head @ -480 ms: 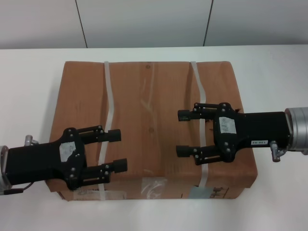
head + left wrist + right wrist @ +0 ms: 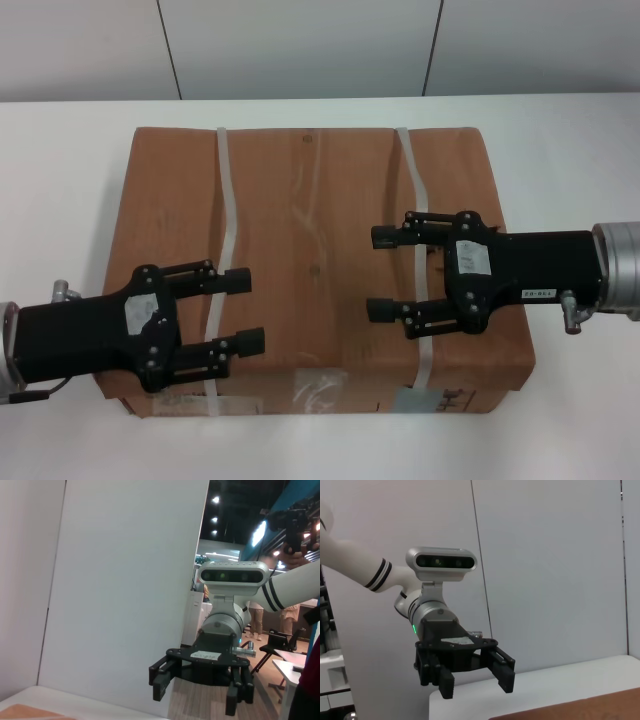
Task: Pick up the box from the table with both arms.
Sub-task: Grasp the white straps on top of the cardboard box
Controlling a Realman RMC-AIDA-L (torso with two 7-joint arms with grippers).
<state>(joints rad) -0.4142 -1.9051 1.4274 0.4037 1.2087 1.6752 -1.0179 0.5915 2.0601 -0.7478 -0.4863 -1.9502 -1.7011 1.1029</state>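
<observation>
The box (image 2: 310, 230) is large, flat and brown, and lies on the white table (image 2: 70, 180) with two white straps (image 2: 228, 200) across it. My left gripper (image 2: 245, 311) is open over the box's near left part, its fingers reaching across above the left strap. My right gripper (image 2: 378, 274) is open over the box's right part, by the right strap. They point toward each other, with nothing held. The left wrist view shows the right gripper (image 2: 197, 697) and a box corner (image 2: 20, 713). The right wrist view shows the left gripper (image 2: 475, 680) and the box's edge (image 2: 580, 707).
A grey panelled wall (image 2: 300, 45) stands behind the table's far edge. White tabletop shows to the left, to the right (image 2: 570, 170) and in front of the box. Labels and print show on the box's near side (image 2: 320, 392).
The right gripper has shifted very slightly over the box. The left gripper and the box have not moved.
</observation>
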